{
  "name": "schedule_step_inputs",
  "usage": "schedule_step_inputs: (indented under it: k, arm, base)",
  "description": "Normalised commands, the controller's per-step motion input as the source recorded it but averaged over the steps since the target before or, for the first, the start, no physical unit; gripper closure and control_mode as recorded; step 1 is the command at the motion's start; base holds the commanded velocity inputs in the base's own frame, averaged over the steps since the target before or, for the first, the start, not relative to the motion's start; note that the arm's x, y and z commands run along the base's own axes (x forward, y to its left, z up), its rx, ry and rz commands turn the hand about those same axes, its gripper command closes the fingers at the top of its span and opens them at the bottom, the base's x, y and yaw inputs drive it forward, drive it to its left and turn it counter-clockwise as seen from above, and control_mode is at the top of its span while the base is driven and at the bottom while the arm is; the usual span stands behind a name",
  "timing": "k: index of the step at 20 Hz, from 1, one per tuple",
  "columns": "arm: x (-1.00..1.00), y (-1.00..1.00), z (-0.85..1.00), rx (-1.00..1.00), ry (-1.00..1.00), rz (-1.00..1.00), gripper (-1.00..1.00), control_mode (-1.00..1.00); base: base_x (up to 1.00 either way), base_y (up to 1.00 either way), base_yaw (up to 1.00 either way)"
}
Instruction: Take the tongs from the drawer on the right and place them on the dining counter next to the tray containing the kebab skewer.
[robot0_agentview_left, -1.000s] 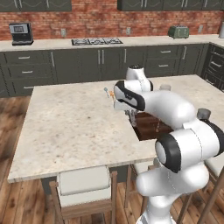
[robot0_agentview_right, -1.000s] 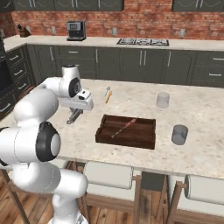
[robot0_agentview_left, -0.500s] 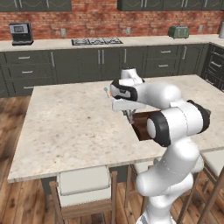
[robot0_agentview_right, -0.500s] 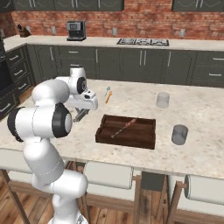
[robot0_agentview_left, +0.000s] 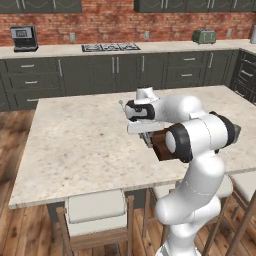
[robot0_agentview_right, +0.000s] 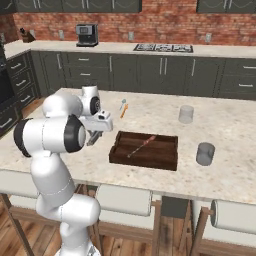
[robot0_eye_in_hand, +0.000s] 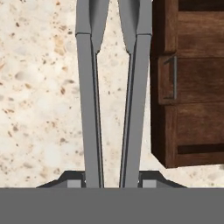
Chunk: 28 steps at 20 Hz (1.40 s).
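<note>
Hand (robot0_eye_in_hand: 112, 183) gripping tongs (robot0_eye_in_hand: 113, 96), hand view shows them beside tray (robot0_eye_in_hand: 188, 87)

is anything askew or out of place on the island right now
Nothing stands out. The tongs sit straight in the gripper just left of the tray. The skewer lies in the tray, and two grey cups stand upright.

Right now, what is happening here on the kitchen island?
The robot's gripper is shut on the tongs, two long grey metal arms pointing away from the hand. It holds them low over the dining counter, right beside the brown tray with the kebab skewer. The tongs are not released yet; whether they already touch the stone cannot be told.
</note>
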Motion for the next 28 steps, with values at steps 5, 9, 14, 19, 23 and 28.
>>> schedule_step_inputs:
  k: [5, 9, 14, 19, 23, 28]
  arm:
    - [0.0, -0.04, -0.31, 0.0, -0.15, 0.0, 1.0, -1.0]
    - [-0.01, -0.05, -0.33, 0.0, -0.15, 0.0, 1.0, -1.0]
    - [0.0, -0.01, -0.24, 0.0, -0.07, 0.0, 1.0, -1.0]
    - [0.0, 0.0, -0.14, 0.0, 0.0, 0.0, 1.0, -1.0]
    - [0.01, 0.0, -0.08, 0.0, 0.0, -0.01, 1.0, -1.0]
    - [0.01, 0.0, -0.08, 0.0, 0.0, 0.0, -1.0, -1.0]
  base:
    - [0.0, 0.0, 0.0]
    - [0.0, 0.0, 0.0]
    - [0.0, 0.0, 0.0]
    - [0.0, 0.0, 0.0]
    - [0.0, 0.0, 0.0]
    - [0.0, 0.0, 0.0]
